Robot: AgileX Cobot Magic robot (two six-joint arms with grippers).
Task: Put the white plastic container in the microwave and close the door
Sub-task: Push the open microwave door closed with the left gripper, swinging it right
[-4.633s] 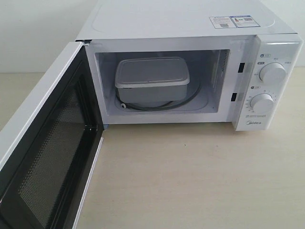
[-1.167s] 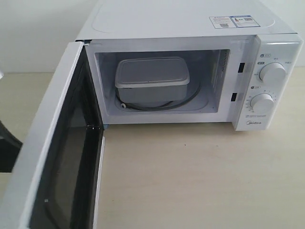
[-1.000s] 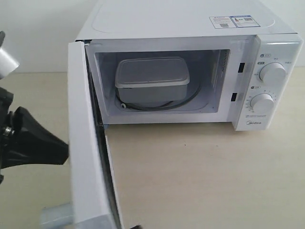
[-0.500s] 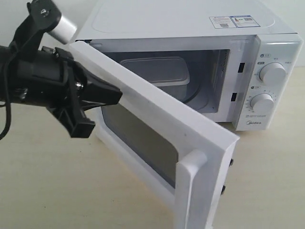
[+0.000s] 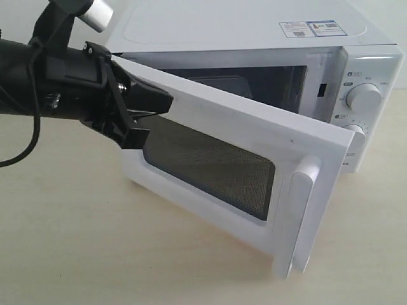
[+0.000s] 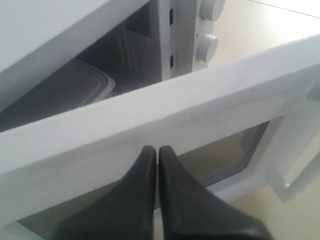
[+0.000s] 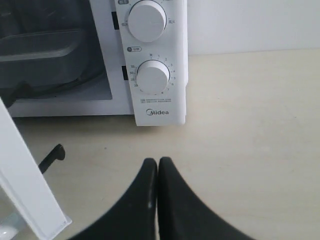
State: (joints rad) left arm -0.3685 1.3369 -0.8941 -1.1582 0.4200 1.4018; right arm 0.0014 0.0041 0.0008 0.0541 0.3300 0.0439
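The white microwave (image 5: 222, 25) stands at the back with its door (image 5: 254, 121) swung about halfway toward the front opening. The door shows a dark mesh window (image 5: 210, 162) and a vertical bar handle (image 5: 302, 216). My left gripper (image 5: 169, 101) is shut, and its tips press on the door's outer face (image 6: 150, 115) near the hinge side. The left gripper (image 6: 157, 149) holds nothing. The white plastic container (image 6: 75, 85) sits inside the cavity and also shows dimly as the container (image 7: 40, 50). My right gripper (image 7: 158, 161) is shut and empty, over the table in front of the dial panel (image 7: 155, 75).
Two round dials (image 5: 364, 96) sit on the microwave's right panel, and a sticker (image 5: 308, 28) lies on its top. The beige tabletop (image 5: 76, 241) spreads in front. The door's free edge (image 7: 25, 175) stands close to the right gripper.
The door has swung farther toward the microwave's front, with the left gripper following against its outer face. The container is now mostly hidden behind the door in the exterior view.
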